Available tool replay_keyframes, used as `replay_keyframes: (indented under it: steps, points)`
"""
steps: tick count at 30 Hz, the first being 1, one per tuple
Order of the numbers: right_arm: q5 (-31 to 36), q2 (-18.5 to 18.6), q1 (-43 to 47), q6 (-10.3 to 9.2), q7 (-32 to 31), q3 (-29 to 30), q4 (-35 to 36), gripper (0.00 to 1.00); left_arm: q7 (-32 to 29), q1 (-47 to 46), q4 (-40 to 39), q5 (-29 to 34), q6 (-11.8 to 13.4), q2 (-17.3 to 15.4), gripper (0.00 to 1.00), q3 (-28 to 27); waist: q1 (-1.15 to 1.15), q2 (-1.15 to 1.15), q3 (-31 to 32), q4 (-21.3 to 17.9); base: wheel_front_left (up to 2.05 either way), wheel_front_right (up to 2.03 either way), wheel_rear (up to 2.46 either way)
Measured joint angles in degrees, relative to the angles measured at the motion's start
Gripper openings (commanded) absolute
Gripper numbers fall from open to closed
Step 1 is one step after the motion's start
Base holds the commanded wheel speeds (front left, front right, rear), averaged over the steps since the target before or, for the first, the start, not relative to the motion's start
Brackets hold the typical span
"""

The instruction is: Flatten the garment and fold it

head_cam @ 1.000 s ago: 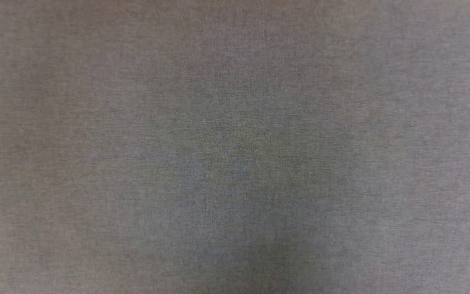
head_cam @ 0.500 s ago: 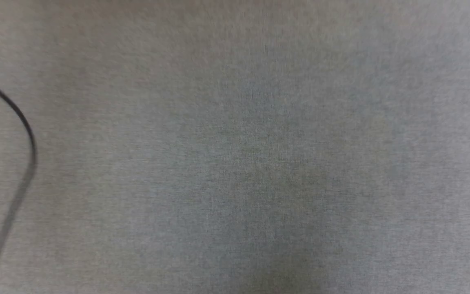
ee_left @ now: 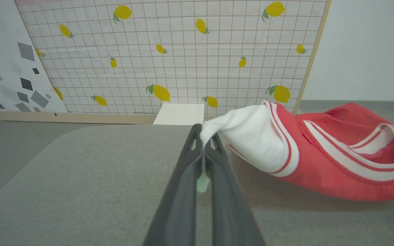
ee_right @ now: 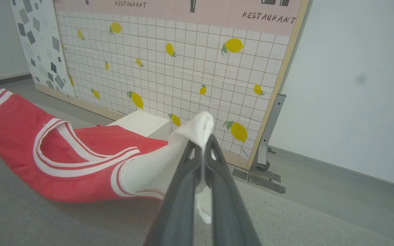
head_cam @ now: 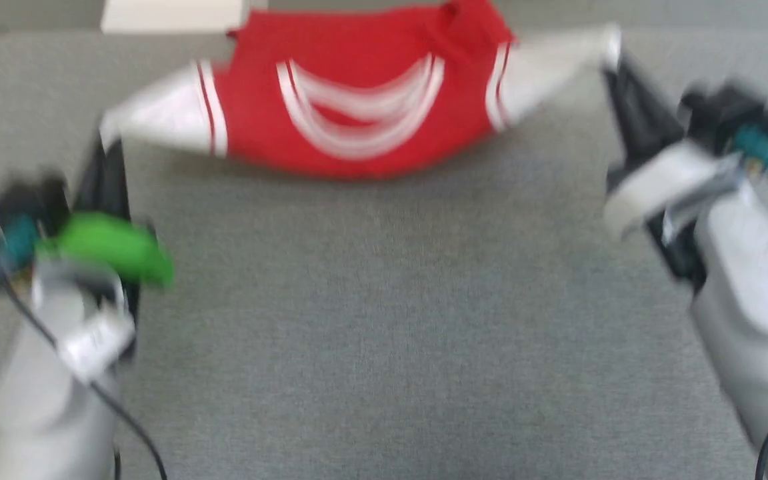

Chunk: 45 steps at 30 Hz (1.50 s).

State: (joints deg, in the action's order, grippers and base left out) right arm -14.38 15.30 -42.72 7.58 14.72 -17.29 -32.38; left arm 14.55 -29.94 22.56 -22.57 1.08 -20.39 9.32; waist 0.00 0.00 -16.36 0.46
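Garment [head_cam: 357, 100]: soft, light, sagging at 12 o'clock above the grey surface [head_cam: 384, 333].
Left gripper [ee_left: 202, 136]: clamped on your 9 o'clock sleeve tip.
Right gripper [ee_right: 205, 143]: clamped on the 3 o'clock sleeve tip.
Hold: sleeve hems; thin cloth may slip.

Red garment [head_cam: 357, 87] stretched, sagging midair

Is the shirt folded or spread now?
Spread: the shirt sags, stretched between the left end effector and right end effector, both shut on it.
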Motion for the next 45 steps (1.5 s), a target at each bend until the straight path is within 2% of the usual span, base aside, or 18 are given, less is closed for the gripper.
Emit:
replay_keyframes:
  steps: [7,9,13,20,30,36,41,42,43,44,45]
  points:
    - [-2.6,1.2,13.5,0.00,0.0,-3.2,0.1,0.00,0.0,16.7,0.1,-0.1,-0.4,1.2,0.00,-3.1,0.00,0.00,7.4,-0.1,0.00,0.00,0.00]
    - [-3.5,1.7,17.3,0.00,0.0,-4.1,0.1,0.00,0.0,21.1,1.3,-0.3,-1.4,1.5,0.00,-3.4,0.00,0.00,9.6,-0.2,0.00,0.00,0.00]
    - [-5.1,2.5,24.3,0.00,0.0,-5.1,0.3,0.00,0.0,27.2,3.5,-0.2,-2.1,1.7,0.00,-4.2,-0.01,0.00,13.7,-0.4,0.00,0.00,0.00]
    - [-6.9,4.0,35.2,0.00,-0.1,-5.3,1.7,0.00,0.0,36.1,4.0,-0.1,-1.4,4.0,0.00,-4.4,-0.01,0.00,19.6,-0.6,0.00,0.00,0.00]
    - [-7.6,3.9,48.7,0.00,-2.2,1.8,7.5,0.00,0.0,42.1,1.1,-0.1,1.9,4.4,0.00,-6.7,-0.01,0.00,22.8,0.2,0.00,0.00,0.00]
    - [-6.6,2.8,54.9,0.01,-5.3,4.6,11.9,0.00,0.0,43.0,0.7,-0.1,2.4,4.3,0.00,-7.4,0.00,0.00,21.9,0.4,0.00,0.00,0.00]
    - [-5.2,2.1,56.7,0.01,-7.3,6.2,14.0,0.00,0.0,43.0,0.7,0.0,2.6,4.3,0.00,-7.6,0.00,0.00,20.7,0.1,0.00,0.00,0.00]
    - [-5.2,1.8,56.8,0.01,-7.7,6.4,14.3,0.22,0.0,43.0,0.6,0.1,2.6,4.4,0.00,-7.6,0.00,0.00,20.5,0.1,0.00,0.00,0.00]
    - [-5.2,1.6,56.9,0.01,-7.9,6.4,14.7,0.51,0.0,43.0,0.4,0.4,2.6,4.4,0.00,-7.7,0.00,0.00,20.2,0.1,0.00,0.00,0.00]
    - [-5.0,1.4,56.9,0.01,-8.2,6.6,15.2,1.00,0.0,42.9,0.1,0.5,2.6,4.5,0.00,-7.7,0.00,0.00,19.9,0.1,0.00,0.00,0.00]
    - [-4.6,1.2,56.8,0.01,-8.2,7.0,15.7,1.00,0.0,42.9,-0.4,0.8,2.6,4.6,0.00,-7.7,0.00,0.00,19.6,0.2,0.00,0.00,0.00]
